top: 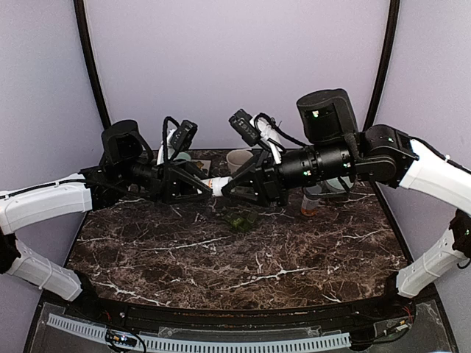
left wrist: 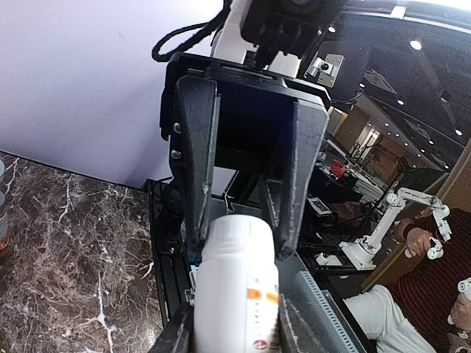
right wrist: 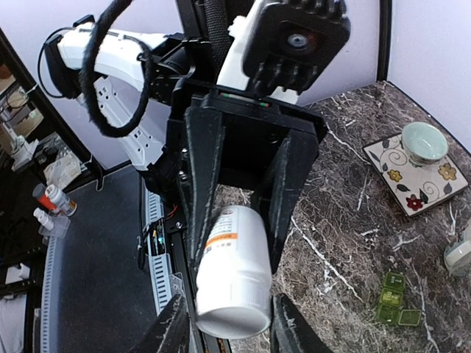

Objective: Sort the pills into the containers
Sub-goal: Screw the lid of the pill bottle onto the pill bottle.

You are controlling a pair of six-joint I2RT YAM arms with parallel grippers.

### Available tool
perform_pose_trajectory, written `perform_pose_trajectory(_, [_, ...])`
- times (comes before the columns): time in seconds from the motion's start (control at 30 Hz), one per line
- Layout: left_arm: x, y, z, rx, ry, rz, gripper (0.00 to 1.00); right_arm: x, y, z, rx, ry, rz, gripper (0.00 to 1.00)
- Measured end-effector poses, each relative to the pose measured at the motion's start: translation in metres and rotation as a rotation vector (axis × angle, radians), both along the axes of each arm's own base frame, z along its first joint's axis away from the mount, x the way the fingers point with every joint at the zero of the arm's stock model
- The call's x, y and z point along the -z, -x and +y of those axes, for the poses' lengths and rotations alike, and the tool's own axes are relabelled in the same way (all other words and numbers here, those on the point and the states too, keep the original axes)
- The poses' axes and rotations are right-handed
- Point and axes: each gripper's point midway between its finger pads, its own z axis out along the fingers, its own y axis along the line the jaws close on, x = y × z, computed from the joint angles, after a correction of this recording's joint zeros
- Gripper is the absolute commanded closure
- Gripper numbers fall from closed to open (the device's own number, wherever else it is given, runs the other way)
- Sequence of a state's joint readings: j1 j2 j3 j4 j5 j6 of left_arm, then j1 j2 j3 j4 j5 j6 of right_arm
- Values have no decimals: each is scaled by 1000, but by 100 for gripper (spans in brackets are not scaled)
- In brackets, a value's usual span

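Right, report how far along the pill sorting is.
Done: nothing visibly; the green pill box sits on the table with no pills showing in it. In hand: the left tool grips the white pill bottle in mid-air and the right tool straddles its other end, firmly or not I cannot tell, probably to open it. Left: getting pills out and sorting them all.
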State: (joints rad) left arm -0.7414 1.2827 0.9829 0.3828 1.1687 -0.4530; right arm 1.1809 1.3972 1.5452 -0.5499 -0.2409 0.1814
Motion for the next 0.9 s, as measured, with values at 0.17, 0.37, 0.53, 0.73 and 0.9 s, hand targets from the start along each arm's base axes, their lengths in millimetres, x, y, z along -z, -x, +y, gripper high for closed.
perform_pose_trajectory(0.17, [0,0,1,5,2,-1,100,-2,-1,2,8,10,-11,88])
perform_pose_trajectory(0.37, [0,-1,2,5,2,-2,100,-1,-2,4,18,22,-11,100])
perform_pose_trajectory(0.53, [-1,-3,2,-11,5,-18,100,-1,-4,5,47,21,39,100])
perform_pose_trajectory(0.73, [-11,-3,12,-110,42,-111,100,-10,-11,13,92,-38,183,100])
perform_pose_trajectory(0.9, [-18,-8,19,-238,71,-193,100,-19,-20,19,111,-108,345,100])
